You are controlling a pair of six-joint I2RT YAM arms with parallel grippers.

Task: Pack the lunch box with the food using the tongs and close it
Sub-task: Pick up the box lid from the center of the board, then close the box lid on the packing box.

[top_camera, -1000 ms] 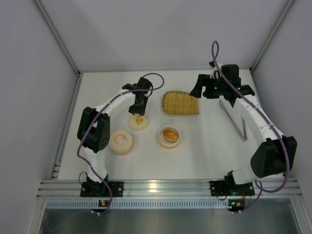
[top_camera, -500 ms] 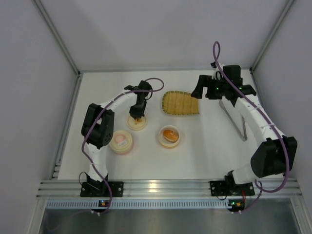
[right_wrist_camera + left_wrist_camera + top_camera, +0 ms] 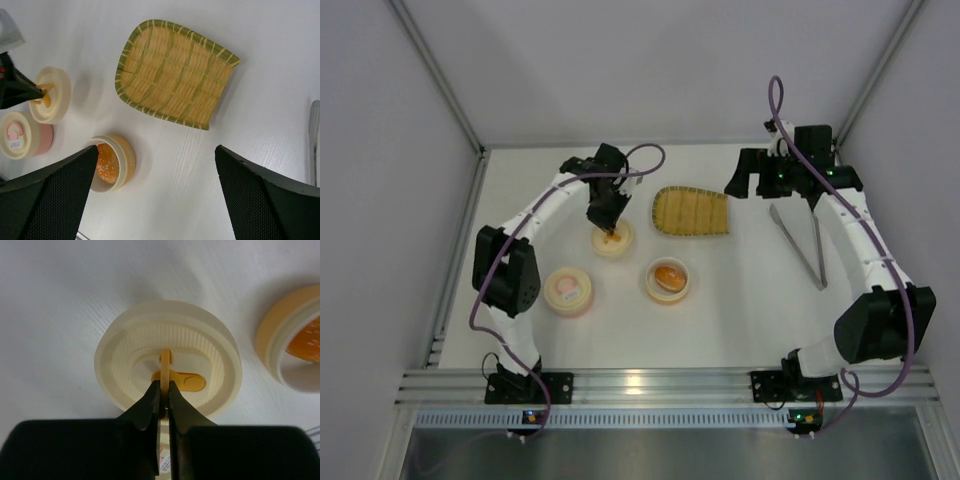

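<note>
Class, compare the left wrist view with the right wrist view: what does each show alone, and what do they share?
Left wrist only: the ribbing on the cream lid and the flat oval base of its orange tab. Right wrist only: the woven tray, the pink pot, a sliver of the tongs and the right gripper, wide open. Both: the cream lid, the open orange pot, and the left gripper pinched on the upright tab.
</note>
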